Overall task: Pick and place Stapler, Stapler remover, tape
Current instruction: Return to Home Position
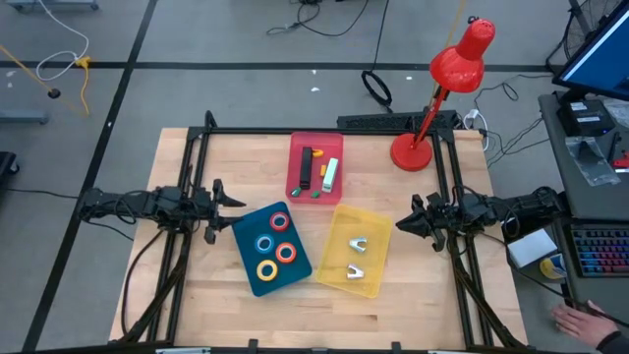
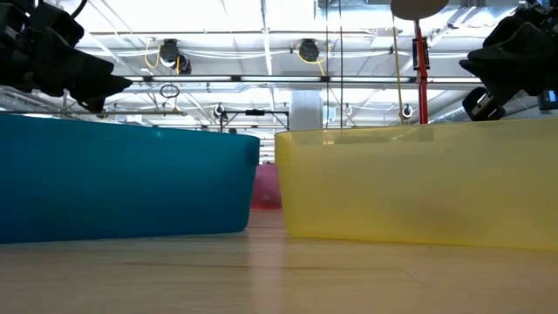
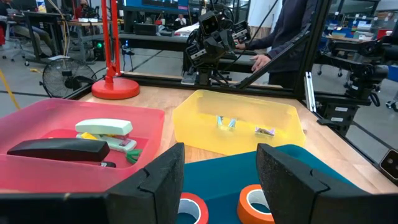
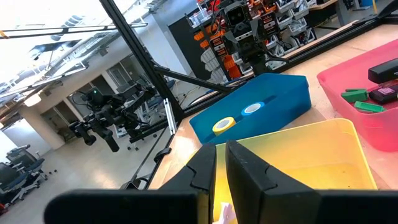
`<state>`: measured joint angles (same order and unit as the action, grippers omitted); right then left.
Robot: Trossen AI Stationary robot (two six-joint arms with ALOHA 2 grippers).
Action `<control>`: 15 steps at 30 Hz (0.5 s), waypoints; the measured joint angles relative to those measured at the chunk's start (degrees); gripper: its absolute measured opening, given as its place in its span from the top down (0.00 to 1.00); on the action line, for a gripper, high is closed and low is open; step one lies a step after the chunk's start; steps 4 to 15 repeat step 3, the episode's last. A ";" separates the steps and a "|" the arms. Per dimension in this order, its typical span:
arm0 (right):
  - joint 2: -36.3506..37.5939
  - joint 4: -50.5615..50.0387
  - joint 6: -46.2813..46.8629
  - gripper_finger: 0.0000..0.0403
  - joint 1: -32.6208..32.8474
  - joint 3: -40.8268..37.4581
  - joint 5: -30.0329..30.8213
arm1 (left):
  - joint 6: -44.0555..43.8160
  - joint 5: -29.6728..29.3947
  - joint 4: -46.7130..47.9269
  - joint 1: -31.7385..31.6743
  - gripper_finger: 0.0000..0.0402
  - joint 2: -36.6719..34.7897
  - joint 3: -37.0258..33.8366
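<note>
A black stapler (image 1: pixel 306 169) and a white stapler (image 1: pixel 330 174) lie in the pink tray (image 1: pixel 296 147) at the far middle. Several tape rolls lie flat in the blue tray (image 1: pixel 246 228): two red-orange (image 1: pixel 279 220), one blue (image 1: pixel 263 244), one yellow (image 1: pixel 267 269). Two metal stapler removers (image 1: pixel 358 243) lie in the yellow tray (image 1: pixel 375 221). My left gripper (image 1: pixel 228 202) hangs open at the table's left, level, above the blue tray's edge. My right gripper (image 1: pixel 401 224) hangs shut at the right, beside the yellow tray. Neither touches anything.
A red desk lamp (image 1: pixel 432 98) stands at the far right corner. Black frame rails (image 1: pixel 201 157) run along the table's left, right and far sides. A person's hand (image 1: pixel 580 320) rests near a keyboard right of the table. Bare wood lies along the near edge.
</note>
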<state>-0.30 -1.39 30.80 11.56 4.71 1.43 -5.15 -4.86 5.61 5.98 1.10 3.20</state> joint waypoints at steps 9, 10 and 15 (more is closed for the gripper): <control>0.00 0.00 -0.01 0.93 0.02 0.00 0.00 | 0.00 0.00 0.00 -0.02 0.51 0.00 0.00; 0.00 0.00 -0.01 0.93 0.02 0.00 0.00 | 0.00 0.00 0.00 -0.02 0.51 0.00 0.00; 0.00 0.00 -0.01 0.93 0.02 0.00 0.00 | 0.00 0.00 0.00 -0.02 0.51 0.00 0.00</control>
